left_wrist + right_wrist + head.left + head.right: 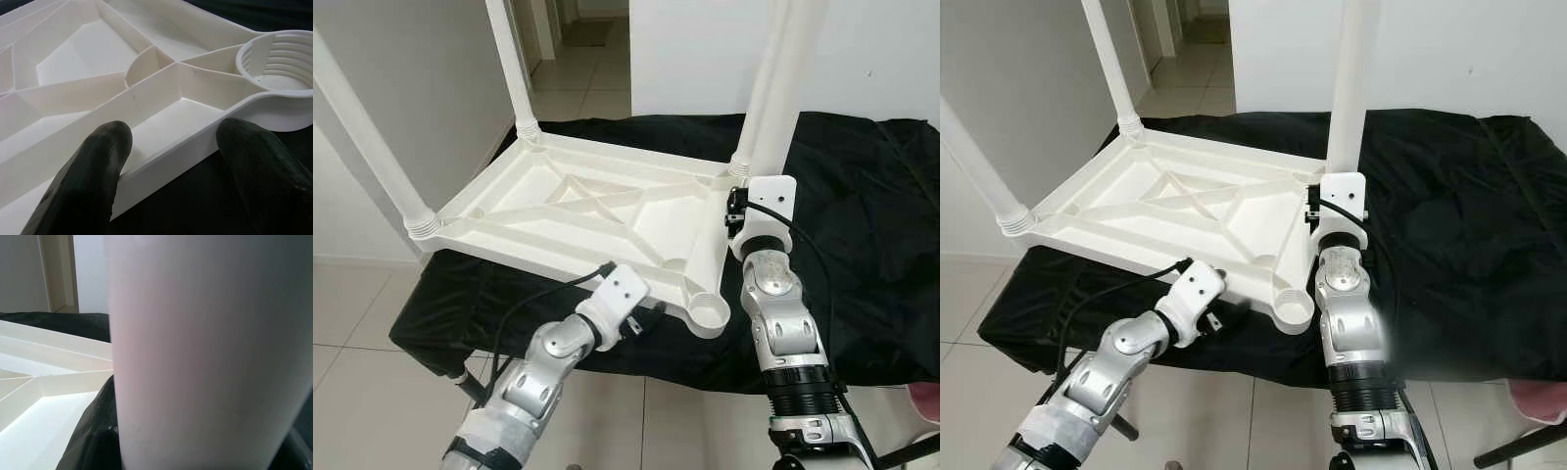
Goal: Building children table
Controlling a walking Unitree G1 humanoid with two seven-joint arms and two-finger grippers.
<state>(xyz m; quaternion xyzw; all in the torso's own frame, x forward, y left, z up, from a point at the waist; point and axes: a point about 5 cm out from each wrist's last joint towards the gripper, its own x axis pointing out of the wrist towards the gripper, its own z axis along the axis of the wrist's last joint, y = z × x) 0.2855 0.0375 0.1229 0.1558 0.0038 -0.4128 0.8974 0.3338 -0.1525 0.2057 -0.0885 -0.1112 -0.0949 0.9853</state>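
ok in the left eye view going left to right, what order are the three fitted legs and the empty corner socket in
near-left leg → far-left leg → empty socket → far-right leg, beside the loose leg the right gripper is at.

Upturned white tabletop (597,211) on black-draped table (862,225)

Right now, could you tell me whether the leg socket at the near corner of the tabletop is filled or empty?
Empty: the near corner socket of the upturned tabletop shows bare threaded rings and no leg.
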